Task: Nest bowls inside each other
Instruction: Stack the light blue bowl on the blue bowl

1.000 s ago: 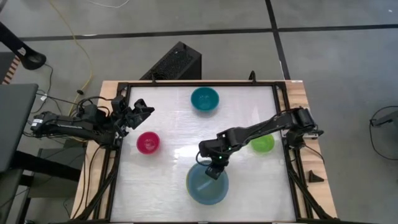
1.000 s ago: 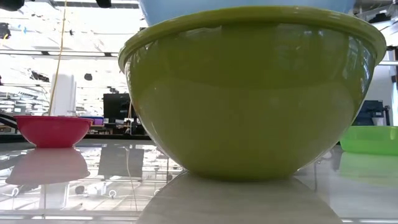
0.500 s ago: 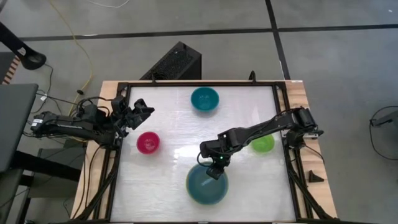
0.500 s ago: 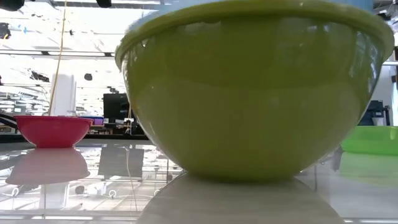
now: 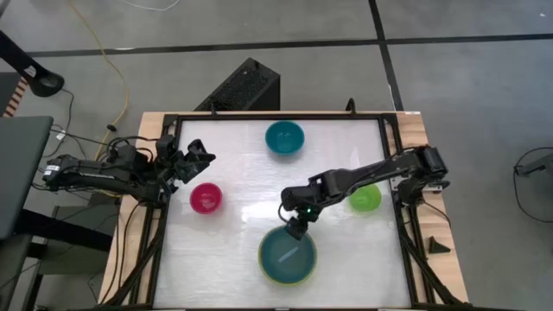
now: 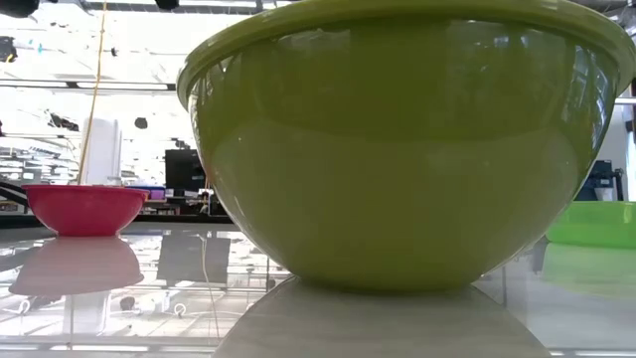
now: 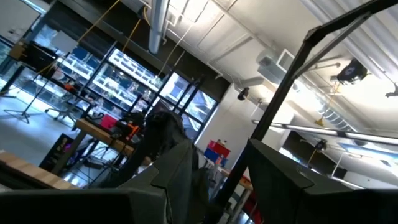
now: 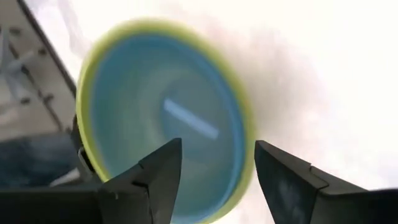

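Note:
A large olive-green bowl [image 5: 299, 280] stands on its base at the table's near middle and fills the low view [image 6: 407, 169]. A light blue bowl [image 5: 287, 253] sits inside it, also seen in the right wrist view [image 8: 161, 118]. My right gripper [image 5: 296, 225] hangs open just above the far rim of this pair, touching nothing. A teal bowl [image 5: 284, 137] stands at the far middle, a magenta-red bowl [image 5: 206, 198] at the left and a bright green bowl [image 5: 365, 199] at the right. My left gripper [image 5: 197, 155] waits open at the left edge, raised.
A black frame [image 5: 164, 216] borders the white table top. The right arm stretches over the table from the right edge, passing beside the bright green bowl. Bare table lies between the teal bowl and the nested pair.
My right gripper has opened and let go of the light blue bowl, then risen and drawn back a little toward the far edge. The light blue bowl has dropped down into the olive-green bowl; in the low view it no longer shows above the rim.

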